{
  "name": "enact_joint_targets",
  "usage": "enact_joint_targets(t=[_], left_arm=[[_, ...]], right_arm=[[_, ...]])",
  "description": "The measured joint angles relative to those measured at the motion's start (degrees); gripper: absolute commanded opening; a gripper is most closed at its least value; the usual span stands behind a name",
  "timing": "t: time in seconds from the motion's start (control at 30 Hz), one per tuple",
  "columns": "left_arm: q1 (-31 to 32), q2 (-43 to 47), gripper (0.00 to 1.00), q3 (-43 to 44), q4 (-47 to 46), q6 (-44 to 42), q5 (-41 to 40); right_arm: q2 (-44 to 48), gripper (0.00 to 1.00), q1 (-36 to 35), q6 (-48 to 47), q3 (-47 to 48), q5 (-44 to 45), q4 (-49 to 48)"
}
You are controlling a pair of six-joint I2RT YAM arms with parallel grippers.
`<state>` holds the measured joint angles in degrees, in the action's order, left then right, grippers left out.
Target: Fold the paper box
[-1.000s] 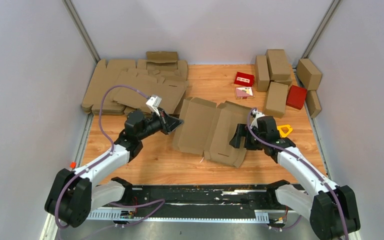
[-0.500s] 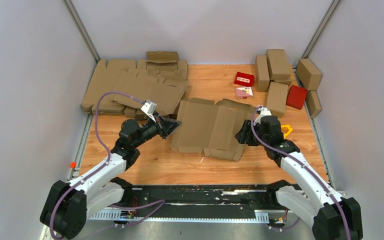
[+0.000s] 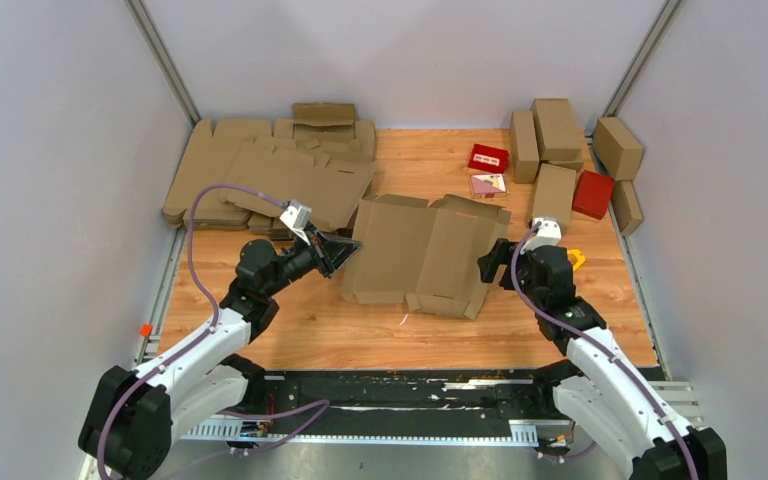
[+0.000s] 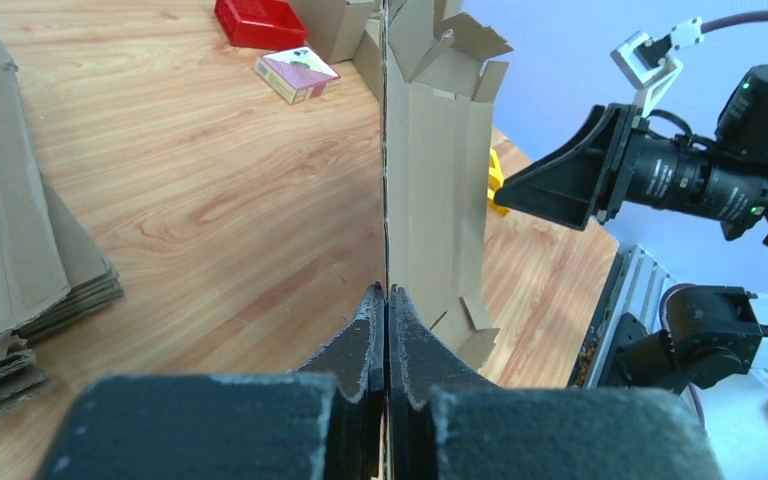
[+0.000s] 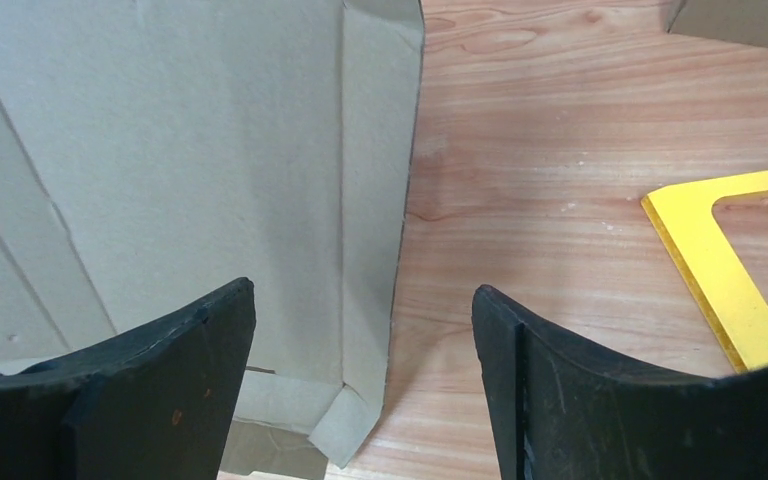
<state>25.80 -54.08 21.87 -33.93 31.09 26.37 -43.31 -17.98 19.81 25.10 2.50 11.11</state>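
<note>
left gripper (image 4: 387,295): fingers pressed fully together on the left edge of the paper box (image 3: 420,255), which the left wrist view showed almost edge-on between them. right gripper (image 5: 363,300): jaws stood well apart and held nothing; the narrow flap on the sheet's right edge lay in the gap between the fingers, ungripped.

the paper box was an unfolded brown sheet held up off the table, about mid-table (image 3: 310,330), spanning the space between the two grippers, its panels creased but no wall yet standing. behind it, the stack of flat blanks (image 3: 260,175) lay at the far left corner. the finished brown boxes (image 3: 557,130) and a red box (image 3: 593,193) stood at the far right corner. a yellow piece (image 5: 735,270) lay just beside the right gripper, toward the right edge.

step in hand, as judged: taking a new hold on the right flap so it could be turned up along its score. to do this well, the left pinch should stay firm as an anchor. the right jaws should close squarely over the flap, close to the crease, and then pivot about that line rather than pull the sheet sideways.

against the view one second before: the right gripper had drawn back from over the sheet's right panel to just off its right edge. the left gripper had shifted slightly toward the left edge of the table. the sheet was a little squarer to the table's edges.
</note>
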Motion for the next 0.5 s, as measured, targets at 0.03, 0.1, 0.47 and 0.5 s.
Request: enact_joint_targets(t=[0.03,0.1,0.47,0.5], left_arm=[[0.0,0.0,0.0,0.0,0.0,0.0,0.0],[0.0,0.0,0.0,0.0,0.0,-0.2,0.0],[0.0,0.0,0.01,0.0,0.7,-0.7,-0.1],[0.0,0.0,0.01,0.0,0.8,-0.8,-0.2]], right_arm=[[0.4,0.83,0.0,0.1,-1.3,0.1,-1.4],[0.5,0.82,0.0,0.3,-3.2,0.3,-3.0],[-8.2,0.56,5.8,3.0,-3.3,-6.6,-10.9],[-9.2,0.5,6.4,3.3,-3.3,-7.7,-11.8]])
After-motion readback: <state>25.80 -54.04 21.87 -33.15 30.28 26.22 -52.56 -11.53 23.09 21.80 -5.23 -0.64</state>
